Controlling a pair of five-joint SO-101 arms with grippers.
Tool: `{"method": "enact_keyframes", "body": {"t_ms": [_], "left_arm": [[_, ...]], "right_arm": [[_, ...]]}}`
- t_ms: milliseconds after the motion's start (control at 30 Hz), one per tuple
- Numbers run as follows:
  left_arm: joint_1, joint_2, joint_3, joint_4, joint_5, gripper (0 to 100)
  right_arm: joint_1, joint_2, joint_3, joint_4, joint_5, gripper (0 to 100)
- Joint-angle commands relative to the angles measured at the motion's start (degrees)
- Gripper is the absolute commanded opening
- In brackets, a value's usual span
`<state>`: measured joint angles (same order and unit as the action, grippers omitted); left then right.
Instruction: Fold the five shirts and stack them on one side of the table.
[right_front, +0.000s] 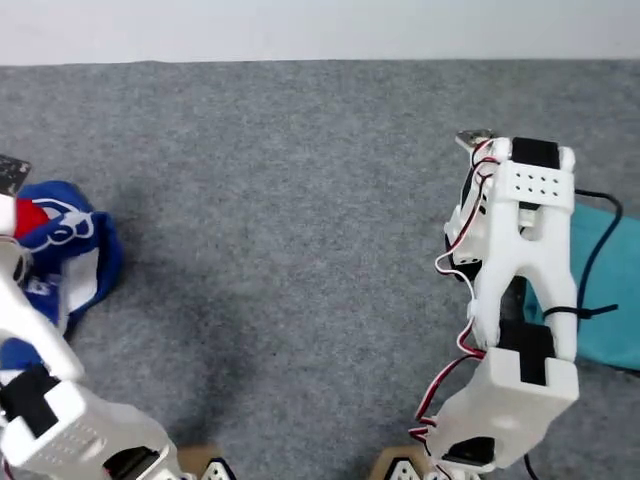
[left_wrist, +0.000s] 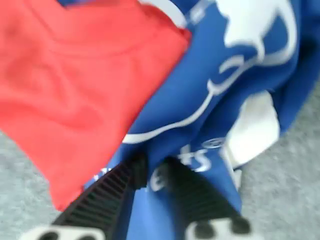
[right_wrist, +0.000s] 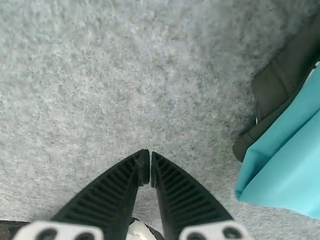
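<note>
A crumpled blue shirt (right_front: 62, 250) with white print lies in a heap at the left edge of the grey, felt-covered worktop (right_front: 290, 200). In the high view the heap is longer from the far side toward the near side than it is wide, and no collar or hem can be made out to say which way it points. A plain red shirt (left_wrist: 75, 85) lies on top of it, covering one side. In the high view the red shows as a small patch on the heap's outer edge.

The left claw (left_wrist: 155, 169) is down on this heap. Its black ribbed fingers (left_wrist: 107, 192) are closed to a narrow gap, with a fold of the blue shirt pinched between them. The left arm (right_front: 50, 410) rises from the near left corner.

The right claw (right_wrist: 150, 161) is fully closed, tips touching and holding nothing, just above bare worktop. Beside it lies a smooth teal shirt (right_wrist: 285, 170), flat at the right edge of the worktop with a dark grey garment (right_wrist: 287, 75) touching its left side. The frame edge cuts the teal shirt off, so its long axis cannot be told. The right arm (right_front: 520, 260) partly covers it in the high view.
</note>
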<state>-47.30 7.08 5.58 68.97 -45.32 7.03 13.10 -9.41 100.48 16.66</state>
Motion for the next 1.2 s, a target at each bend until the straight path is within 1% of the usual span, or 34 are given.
{"method": "enact_keyframes", "body": {"t_ms": [0, 100, 133, 267, 400, 467, 667, 767, 867, 1000, 1067, 1100, 1167], "left_arm": [[-0.26, -2.46, -4.97, -0.62, -0.62, 0], [-0.26, -5.54, -8.57, 1.05, -0.09, 0], [-0.26, -6.95, -10.33, 1.14, 1.41, 0], [-0.09, -11.43, -20.70, 0.88, 11.69, 0], [0.09, -11.78, -34.77, 0.88, 22.15, 0], [0.53, -11.78, -40.48, 0.88, 25.85, 0], [2.46, -12.22, -50.07, 0.18, 27.16, 0], [2.46, -12.40, -55.16, 0.70, 30.24, 0], [3.87, -11.96, -58.51, 2.99, 30.59, 0], [5.98, -11.96, -58.68, 6.86, 29.89, 0], [5.89, -11.69, -57.80, 7.91, 29.89, 0], [5.71, -11.25, -56.13, 8.18, 29.80, 0], [2.81, -9.41, -51.30, 8.18, 29.80, 0]], "right_arm": [[-0.31, -3.47, -0.18, 2.51, -0.79, 1.0], [-0.31, -3.56, -0.18, 2.59, -0.79, 1.0], [-0.31, -3.56, -0.18, 2.59, -0.79, 1.0], [-0.40, -3.56, -0.18, 2.59, -0.79, 1.0], [-0.40, -3.56, -0.18, 2.59, -0.79, 1.0], [-0.40, -3.91, -0.18, 2.59, -0.79, 1.0], [-0.40, -9.19, -0.18, 2.59, -0.79, 1.0], [-0.40, -11.82, -0.18, 2.59, -0.79, 1.0], [-0.40, -13.32, -0.18, 2.51, -0.70, 1.0], [-0.40, -13.49, -0.18, 2.51, -0.70, 1.0], [-0.40, -13.49, -0.18, 2.51, -0.70, 1.0], [-0.40, -13.49, -0.18, 2.51, -0.70, 1.0], [-0.40, -13.49, -0.09, 2.51, -0.70, 1.0]]}}
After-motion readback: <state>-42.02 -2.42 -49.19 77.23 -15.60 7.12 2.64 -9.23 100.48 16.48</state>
